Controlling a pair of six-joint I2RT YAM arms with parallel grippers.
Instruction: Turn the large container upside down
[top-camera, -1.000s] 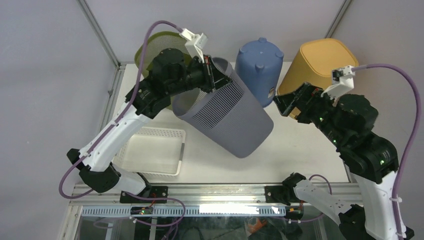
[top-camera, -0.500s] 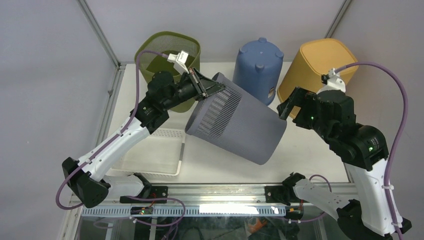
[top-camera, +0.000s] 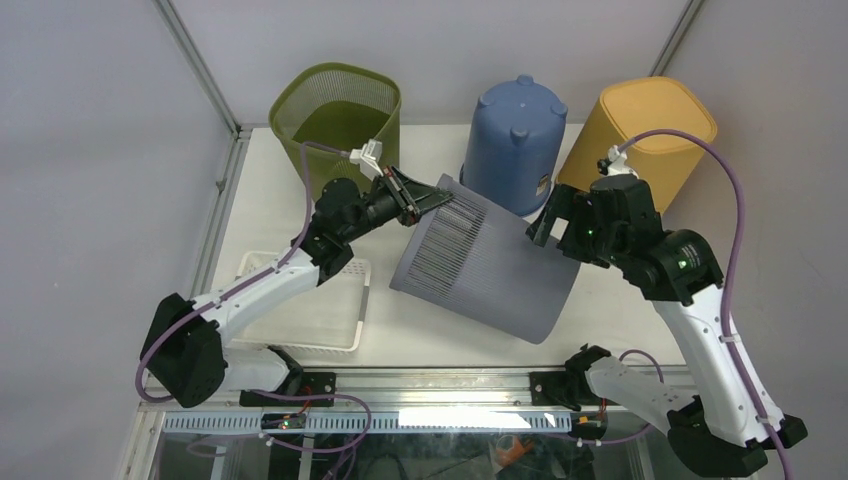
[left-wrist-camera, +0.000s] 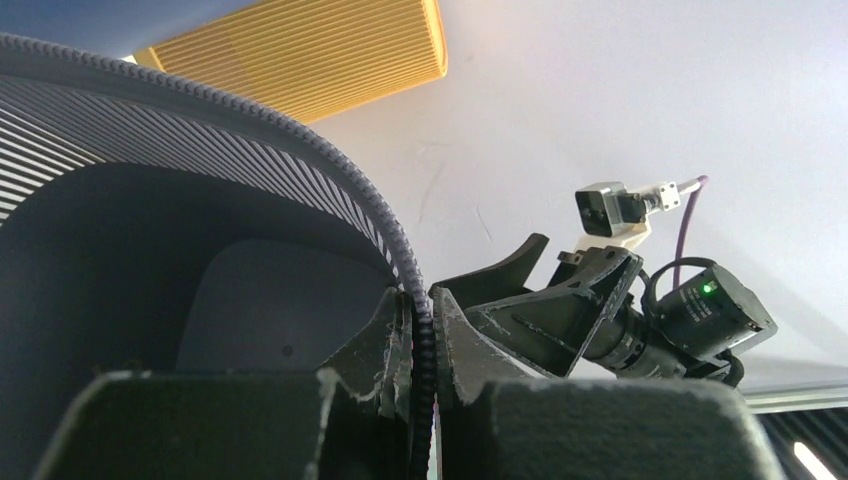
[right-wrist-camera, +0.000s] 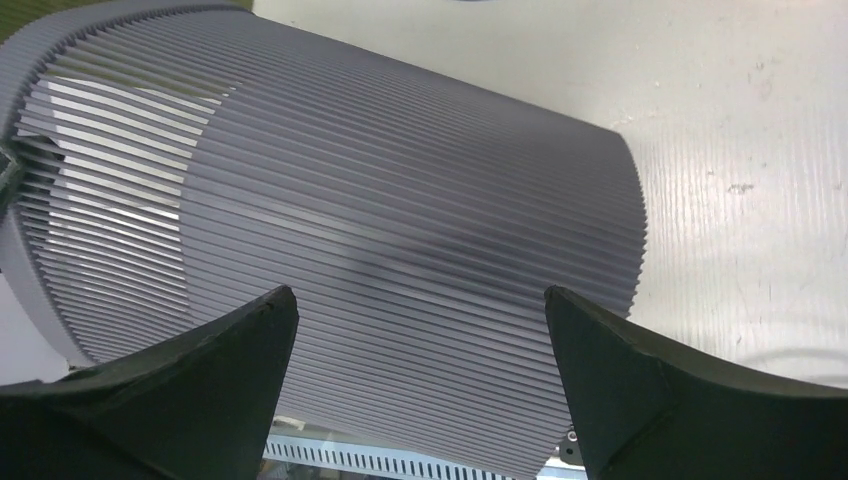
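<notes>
The large container (top-camera: 490, 270) is a grey ribbed bin lying tilted on its side, its rim toward the left and its base toward the near right. My left gripper (top-camera: 425, 197) is shut on its upper rim; in the left wrist view the rim (left-wrist-camera: 395, 240) runs between the pinched fingers (left-wrist-camera: 422, 345). My right gripper (top-camera: 548, 222) is open and empty just above the far right side of the bin. In the right wrist view its fingers (right-wrist-camera: 230, 340) straddle the ribbed wall (right-wrist-camera: 400, 230) without touching it.
A green mesh bin (top-camera: 338, 115) stands upright at the back left. A blue bin (top-camera: 518, 135) and a yellow bin (top-camera: 640, 125) stand upside down at the back. A white tray (top-camera: 300, 310) lies near left. The table's metal front rail (top-camera: 420, 380) runs along the near edge.
The left gripper has lowered and swung the grey bin, its rim going down. The right arm has lowered, its open gripper now over the bin's far side.
</notes>
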